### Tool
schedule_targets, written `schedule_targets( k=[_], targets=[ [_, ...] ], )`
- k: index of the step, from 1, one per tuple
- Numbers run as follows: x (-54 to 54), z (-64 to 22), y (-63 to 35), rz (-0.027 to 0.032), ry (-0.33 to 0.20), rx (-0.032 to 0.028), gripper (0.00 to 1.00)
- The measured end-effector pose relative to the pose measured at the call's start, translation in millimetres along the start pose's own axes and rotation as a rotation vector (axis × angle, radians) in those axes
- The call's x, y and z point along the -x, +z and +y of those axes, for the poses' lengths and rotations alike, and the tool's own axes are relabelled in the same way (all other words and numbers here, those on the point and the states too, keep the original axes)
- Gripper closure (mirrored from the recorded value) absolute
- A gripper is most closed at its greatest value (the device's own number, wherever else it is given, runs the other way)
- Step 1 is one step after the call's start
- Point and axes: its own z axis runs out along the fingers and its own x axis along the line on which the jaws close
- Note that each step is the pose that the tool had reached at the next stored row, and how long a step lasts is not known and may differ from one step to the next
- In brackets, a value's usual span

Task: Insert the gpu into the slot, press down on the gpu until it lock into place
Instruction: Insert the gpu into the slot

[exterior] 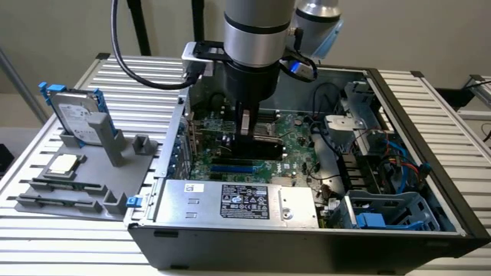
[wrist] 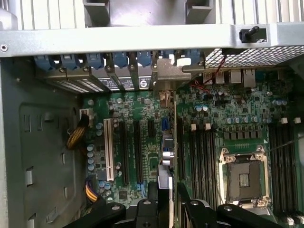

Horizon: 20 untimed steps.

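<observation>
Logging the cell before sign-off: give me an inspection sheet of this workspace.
Surface: slatted metal table, open PC case on it.
Job's things: gpu over the green motherboard, near the blue slot; whether seated cannot be told.
Clutter: grey fixture holding a hard drive and a processor chip.
Grippers: gripper closed on the gpu.
Cables: black cable looping beside the arm; blue and red leads inside the case.
Surroundings: plain wall, black poles behind the table, another metal rack at the right edge.

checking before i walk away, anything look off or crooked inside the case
Nothing looks spilled or broken. The gpu, gripped in the claw, runs parallel to the long black slots, not skewed. One oddity: the processor socket is bare, with no chip or cooler.
</observation>
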Motion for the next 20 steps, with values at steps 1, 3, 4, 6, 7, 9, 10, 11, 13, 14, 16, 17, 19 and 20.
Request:
schedule_targets(
  k=[1,3,4,6,7,9,10,11,13,14,16,17,19,20],
  targets=[
    [-0.2,0.5,1.7,-0.0007,0.000,0.0002,0.74],
    [-0.5,1.6,4.8,-0.0029,0.000,0.0003,0.74],
    [-0.6,2.1,6.0,-0.0040,0.000,0.0005,0.74],
    [-0.8,3.2,8.1,-0.0066,0.000,0.0006,0.74],
    [-0.9,3.6,8.9,-0.0075,0.000,0.0007,0.74],
    [-1.0,4.0,10.0,-0.0084,0.000,0.0008,0.74],
    [-1.1,4.1,10.3,-0.0084,0.000,0.0009,0.74],
    [-1.1,4.2,10.8,-0.0086,0.000,0.0008,0.74],
    [-1.2,4.5,11.9,-0.0086,0.000,0.0008,0.74],
    [-1.2,4.6,12.6,-0.0087,0.000,0.0008,0.74],
    [-1.4,4.7,14.2,-0.0085,0.000,0.0009,0.74],
    [-1.4,4.7,15.1,-0.0085,0.000,0.0009,0.74],
    [-1.6,4.8,17.0,-0.0085,0.000,0.0011,0.74],
    [-1.7,4.8,17.9,-0.0085,-0.001,0.0012,0.74]
  ],
)
